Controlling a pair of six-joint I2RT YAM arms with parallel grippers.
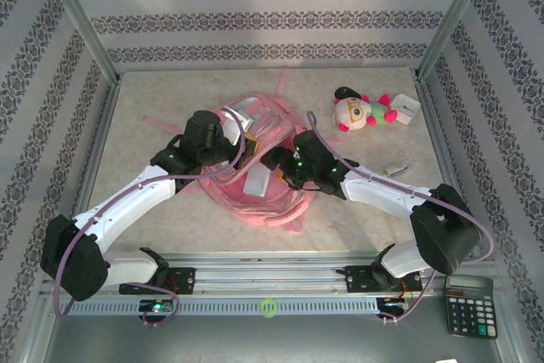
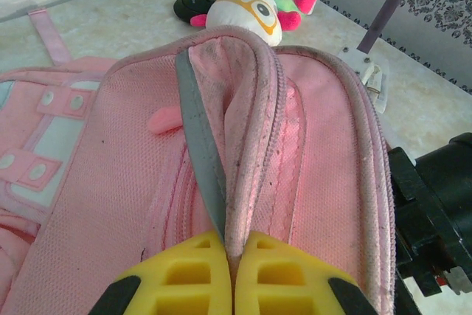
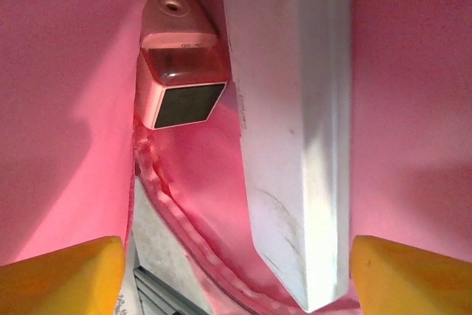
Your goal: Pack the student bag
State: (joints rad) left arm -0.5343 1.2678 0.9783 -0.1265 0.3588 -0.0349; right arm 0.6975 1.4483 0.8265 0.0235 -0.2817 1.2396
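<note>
Tabletop [image 1: 357, 210] w/ student bag [image 1: 270, 203]: L fingers [image 2: 188, 278] pinch its rim, should hold mouth up; R fingers [image 3: 59, 274] wide inside, white box [image 3: 287, 108] between, untouched; best back out straight w/o snagging.

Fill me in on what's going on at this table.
Two robot arms are packing the pink student bag. The left claw is shut on the rim of the bag's opening, holding it up. The right claw is inside the bag with its jaws open, a long white box lying in the gap and a small boxy gadget beyond. A plush toy lies outside the bag; a calculator sits near the right arm's base.
</note>
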